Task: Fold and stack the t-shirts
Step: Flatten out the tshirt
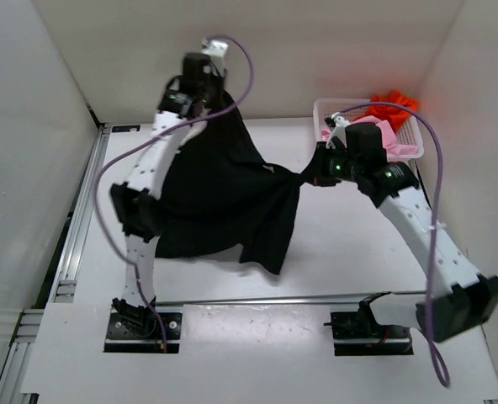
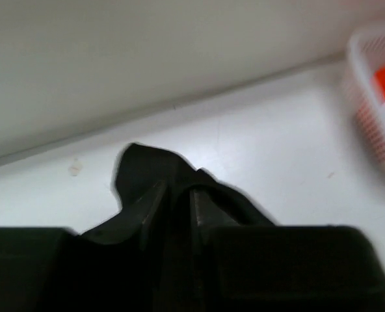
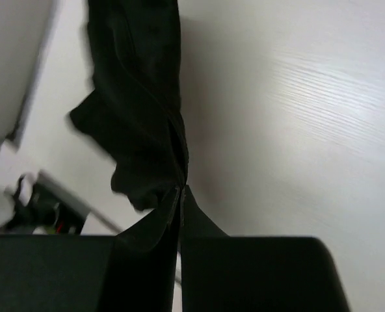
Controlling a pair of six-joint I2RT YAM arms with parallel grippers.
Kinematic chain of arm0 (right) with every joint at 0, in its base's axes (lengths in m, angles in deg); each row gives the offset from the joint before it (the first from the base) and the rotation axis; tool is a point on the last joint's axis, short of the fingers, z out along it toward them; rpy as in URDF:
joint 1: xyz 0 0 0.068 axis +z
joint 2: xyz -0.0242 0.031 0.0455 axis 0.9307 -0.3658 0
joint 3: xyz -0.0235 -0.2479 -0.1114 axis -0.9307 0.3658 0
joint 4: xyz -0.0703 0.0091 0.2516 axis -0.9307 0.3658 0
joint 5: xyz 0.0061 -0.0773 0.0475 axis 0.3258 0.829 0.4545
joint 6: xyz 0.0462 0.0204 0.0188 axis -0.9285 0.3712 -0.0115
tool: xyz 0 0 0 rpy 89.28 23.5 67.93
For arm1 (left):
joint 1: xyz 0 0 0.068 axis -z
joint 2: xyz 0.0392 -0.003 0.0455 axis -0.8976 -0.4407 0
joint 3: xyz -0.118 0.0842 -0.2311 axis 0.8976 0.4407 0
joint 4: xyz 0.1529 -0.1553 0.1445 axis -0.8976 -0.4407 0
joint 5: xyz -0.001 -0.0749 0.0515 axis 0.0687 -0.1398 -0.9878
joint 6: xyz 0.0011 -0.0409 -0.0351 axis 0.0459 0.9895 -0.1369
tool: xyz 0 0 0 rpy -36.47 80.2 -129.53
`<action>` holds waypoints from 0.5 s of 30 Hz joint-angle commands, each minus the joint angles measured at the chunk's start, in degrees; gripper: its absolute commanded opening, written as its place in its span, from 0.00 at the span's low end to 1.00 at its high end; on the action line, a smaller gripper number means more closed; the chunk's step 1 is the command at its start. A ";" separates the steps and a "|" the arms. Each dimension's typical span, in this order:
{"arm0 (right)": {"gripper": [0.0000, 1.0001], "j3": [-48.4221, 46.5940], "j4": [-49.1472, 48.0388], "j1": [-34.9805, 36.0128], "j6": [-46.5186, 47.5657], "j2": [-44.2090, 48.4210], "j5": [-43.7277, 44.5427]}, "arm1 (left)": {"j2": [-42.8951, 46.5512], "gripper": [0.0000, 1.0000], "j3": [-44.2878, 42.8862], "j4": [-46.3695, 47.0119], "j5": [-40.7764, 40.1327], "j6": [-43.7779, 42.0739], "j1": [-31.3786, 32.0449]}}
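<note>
Right hand (image 3: 179,192) pinches the black t-shirt (image 1: 224,194). Left hand (image 2: 178,190) merges with dark cloth, grip unclear. White bench (image 1: 341,252), white walls (image 1: 316,42).

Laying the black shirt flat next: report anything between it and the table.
Nothing visible does; the table around the black shirt is bare, though right beneath it is hidden. The basket stands apart, far right.

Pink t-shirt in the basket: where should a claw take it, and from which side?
Probably pinch the pink t-shirt where it bunches over the near rim of the basket, coming down from above: that fold sits highest, with the orange-red t-shirt behind it.
</note>
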 commanded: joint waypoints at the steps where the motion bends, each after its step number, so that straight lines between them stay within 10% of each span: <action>1: 0.00 2.25 -0.96 -7.15 -6.94 -8.82 2.73 | -9.22 0.77 -3.96 1.45 -0.02 0.27 3.01; 3: 0.09 -0.27 -1.58 -7.86 -6.94 -16.37 6.58 | -14.05 1.00 -7.03 2.07 -5.09 0.27 3.63; 4: 0.33 -2.12 -0.88 -8.48 -6.33 -19.20 7.91 | -14.07 1.00 -7.05 2.08 -7.22 0.27 3.63; 7: 0.61 -13.77 5.52 -10.84 -5.02 -29.47 9.07 | -5.52 1.00 1.67 2.08 -6.28 0.27 1.36; 15: 0.78 1.44 6.95 -10.86 -2.99 -20.21 13.38 | 25.28 1.00 41.51 -13.98 -4.53 0.27 -6.55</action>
